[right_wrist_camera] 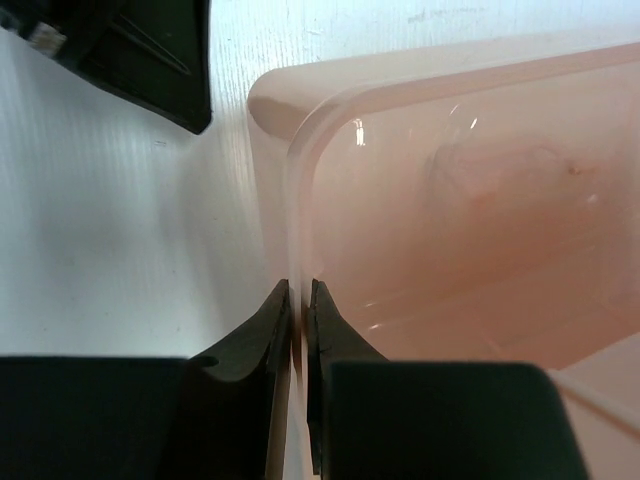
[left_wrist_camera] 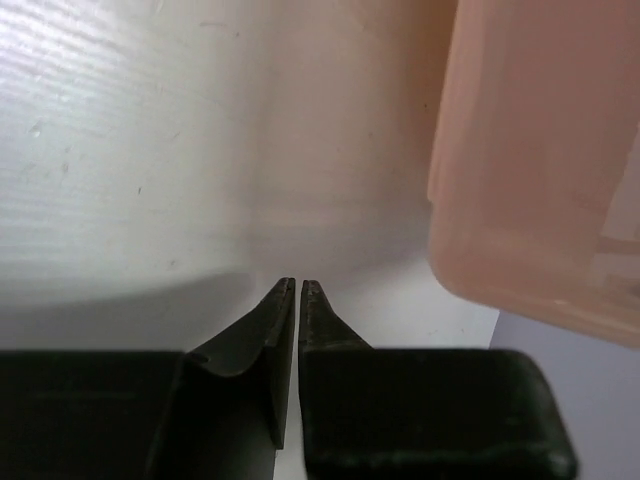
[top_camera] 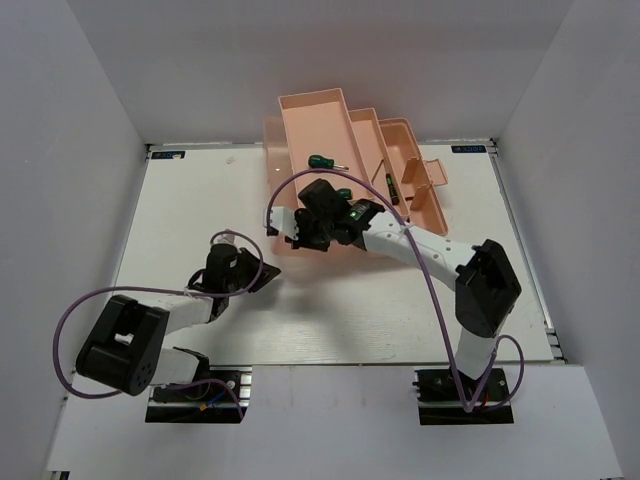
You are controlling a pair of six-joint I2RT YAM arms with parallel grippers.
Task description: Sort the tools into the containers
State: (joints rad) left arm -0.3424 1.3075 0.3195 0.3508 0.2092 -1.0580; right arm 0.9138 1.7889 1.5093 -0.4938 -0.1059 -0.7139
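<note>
Pinched on salmon-pink translucent plastic toolbox (right_wrist_camera: 450, 200) wall with right gripper (right_wrist_camera: 298, 290) — left gripper (left_wrist_camera: 298, 287) pressed together, empty — could tip and spill if yanked.

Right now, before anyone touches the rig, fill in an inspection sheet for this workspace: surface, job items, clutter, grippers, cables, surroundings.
Surface: white table, no spills seen.
Job's things: pink toolbox open at the far edge. One green-handled screwdriver lies in a tray. Other tools further right are too small to name.
Clutter: nothing seen.
Grippers: left gripper shut and empty, over the table beside the toolbox. Right gripper shut on the toolbox wall, one finger outside, one inside.
Cables: a purple cable loops from each arm, no snag seen.
Surroundings: white walls on three sides.
</note>
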